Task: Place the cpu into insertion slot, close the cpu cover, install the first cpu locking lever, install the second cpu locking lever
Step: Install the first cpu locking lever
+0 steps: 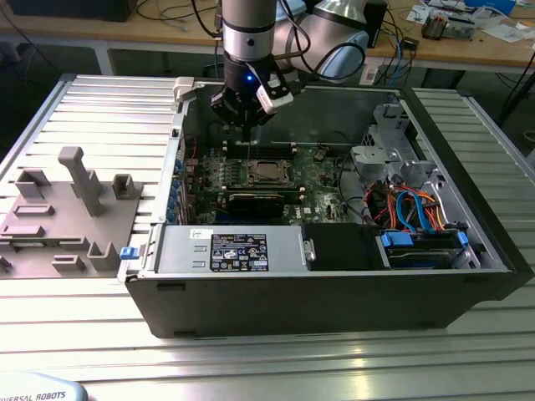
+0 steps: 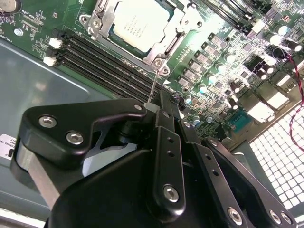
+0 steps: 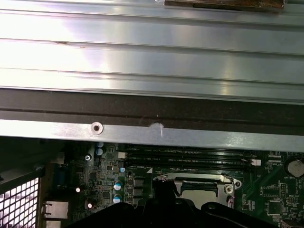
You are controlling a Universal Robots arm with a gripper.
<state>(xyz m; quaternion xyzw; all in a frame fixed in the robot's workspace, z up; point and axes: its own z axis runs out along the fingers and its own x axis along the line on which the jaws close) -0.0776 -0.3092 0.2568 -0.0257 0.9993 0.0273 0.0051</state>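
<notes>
**Hand poised over the socket, a thin lever beside its fingers**

Inside the open computer case (image 1: 468, 251) on the slatted bench (image 1: 100, 100), the hand (image 1: 244, 124) hangs above the green circuit board (image 1: 322, 180), just toward twelve o'clock from the socket in the exterior view. In the second wrist view the hand (image 2: 164, 105) has its black fingers (image 2: 167, 156) drawn close together, just beside the end of a thin silvery locking lever (image 2: 153, 88). That wire-like lever runs from the fingertips up to a screw post at the corner of the socket frame.

The cpu (image 2: 137, 23) lies flat in the insertion slot (image 2: 178, 29), its plain silver-grey top showing through the square opening of the cpu cover (image 2: 105, 20), which lies down over it. In the exterior view the cpu (image 1: 266, 172) sits near the middle of the board. In the second wrist view, long black memory slots (image 2: 102, 61) run just beside the socket, at about seven o'clock from it.

In the first wrist view the socket's metal frame (image 3: 192, 179) shows beneath the case's edge rail (image 3: 152, 135). On the bench at nine o'clock from the case stands a grey fixture block (image 1: 75, 209).
</notes>
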